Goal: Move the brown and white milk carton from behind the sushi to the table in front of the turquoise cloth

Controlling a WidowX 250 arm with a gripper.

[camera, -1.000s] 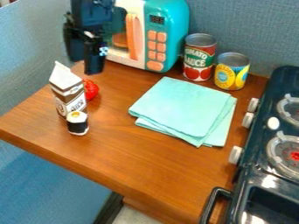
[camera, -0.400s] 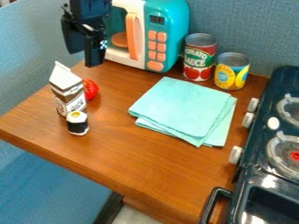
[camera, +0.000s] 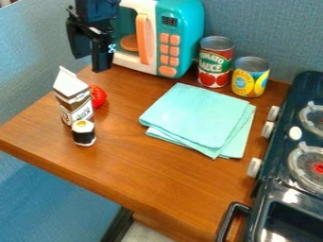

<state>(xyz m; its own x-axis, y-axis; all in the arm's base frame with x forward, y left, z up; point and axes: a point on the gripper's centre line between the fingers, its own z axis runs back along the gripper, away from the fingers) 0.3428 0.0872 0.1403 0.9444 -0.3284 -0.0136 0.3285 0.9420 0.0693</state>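
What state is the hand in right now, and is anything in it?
Hand: open, holding nothing, raised near the toy microwave.

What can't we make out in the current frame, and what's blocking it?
All camera view:
- red item: left part hidden by the milk carton
- arm above the gripper: cut off by top edge
- microwave: top cut off by top edge
- its display: digits too small
- stove: cut off by right and bottom edges
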